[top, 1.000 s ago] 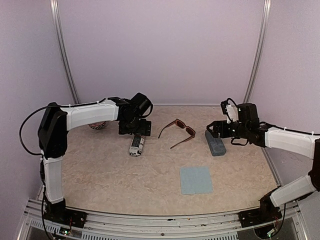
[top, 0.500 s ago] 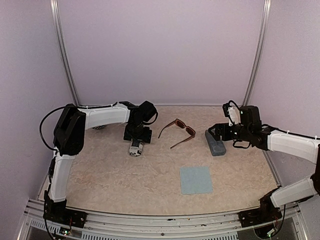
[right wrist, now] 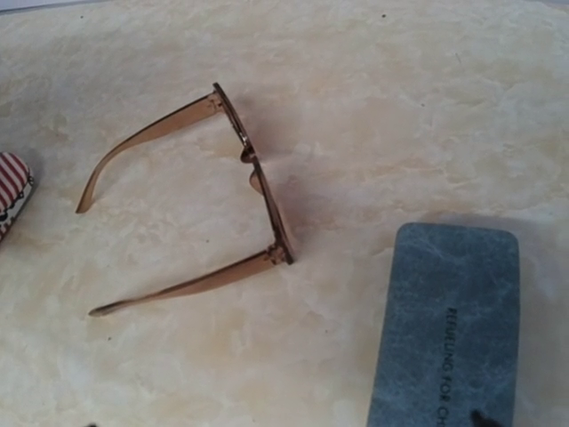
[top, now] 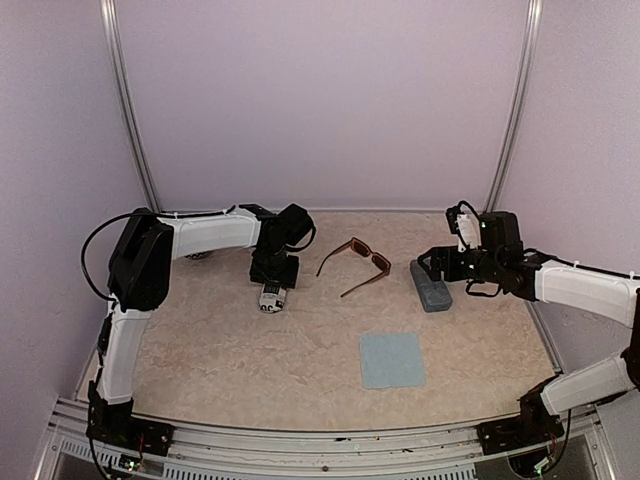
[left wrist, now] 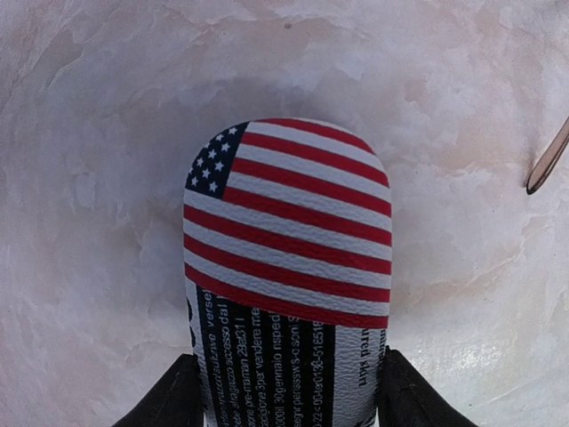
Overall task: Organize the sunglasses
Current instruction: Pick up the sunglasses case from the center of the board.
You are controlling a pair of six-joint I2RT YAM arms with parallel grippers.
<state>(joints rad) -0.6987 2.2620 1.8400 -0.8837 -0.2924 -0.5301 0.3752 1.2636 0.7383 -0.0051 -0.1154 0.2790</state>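
The reddish-brown sunglasses [top: 355, 262] lie unfolded in the middle of the table, seen close in the right wrist view [right wrist: 253, 178]; one temple tip [left wrist: 547, 160] shows in the left wrist view. My left gripper [top: 273, 280] [left wrist: 286, 366] is down on the striped flag-print pouch [top: 271, 296] [left wrist: 289, 267], a black finger pressed against each side of it. My right gripper [top: 430, 262] [right wrist: 284, 422] hovers open over the far end of the blue-grey case [top: 431, 285] [right wrist: 449, 329], holding nothing. No pale-pink pair is visible.
A light blue cloth [top: 392, 360] lies flat in the near middle. A small dark object [top: 198, 256] is mostly hidden under my left forearm. The pouch's striped end [right wrist: 11, 187] shows at the left edge of the right wrist view.
My left arm has swung its elbow in and lowered the gripper onto the pouch, and its jaws have narrowed against it. The right gripper shifted slightly right.
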